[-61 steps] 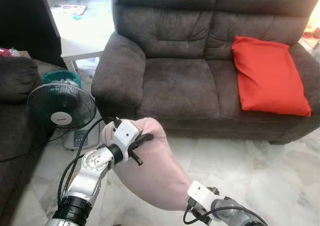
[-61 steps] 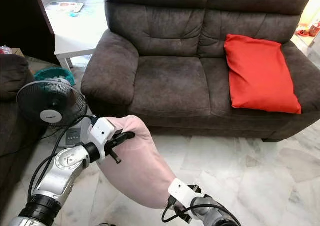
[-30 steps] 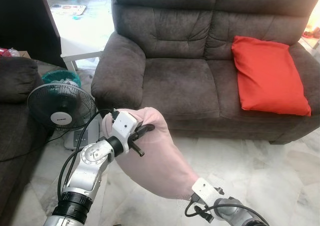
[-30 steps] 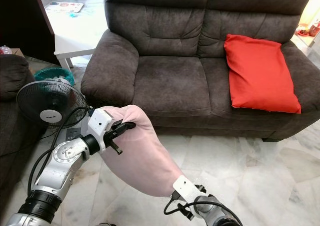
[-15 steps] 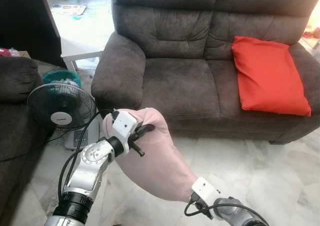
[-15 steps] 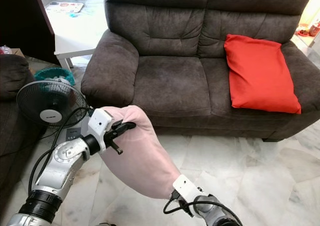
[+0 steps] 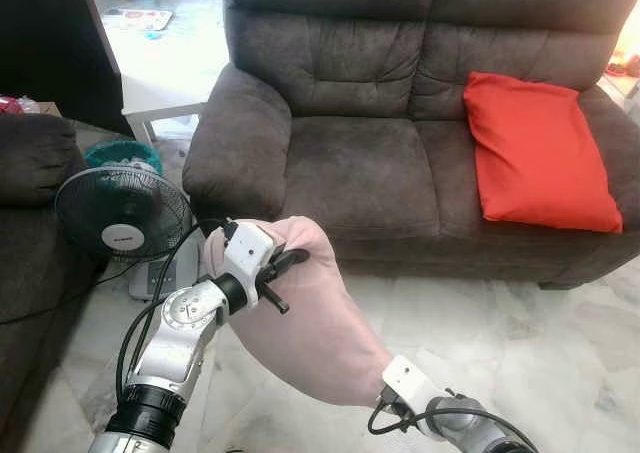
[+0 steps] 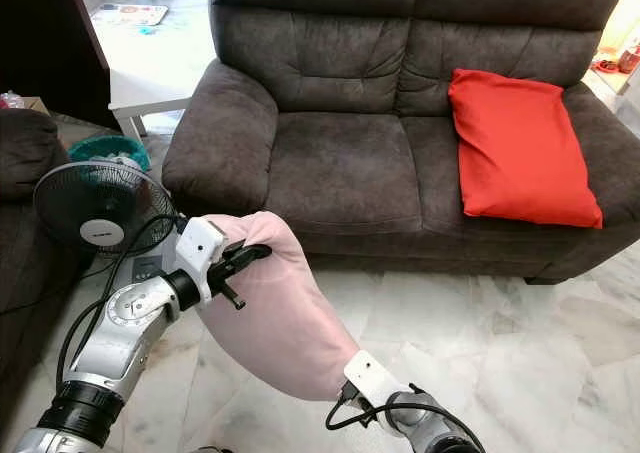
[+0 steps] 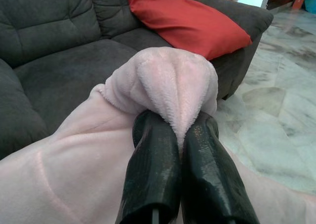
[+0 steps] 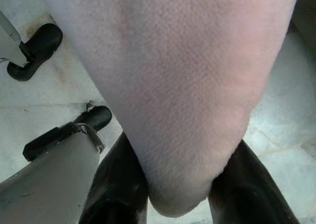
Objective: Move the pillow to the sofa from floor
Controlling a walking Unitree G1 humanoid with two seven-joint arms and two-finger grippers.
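Left eye view: the pink pillow point(image 7: 300, 323) is held off the floor between both arms, in front of the dark sofa point(image 7: 350, 163), not yet over the seat. The left gripper point(image 9: 173, 135) is pinched tight on a bunched fold at the pillow's upper end. The right gripper point(image 10: 180, 184) is seen at the lower end, its fingers spread wide with the pillow's rounded tip wedged between them; whether it is firmly clamped cannot be told. A red cushion point(image 7: 535, 153) is lying on the sofa's right seat, and the left seat is free. A standing fan point(image 7: 122, 213) is near the left arm. Risks are judged: the plush fold could slip from the left pinch, the sagging middle could snag the seat edge, and the fan could be clipped by a swing.
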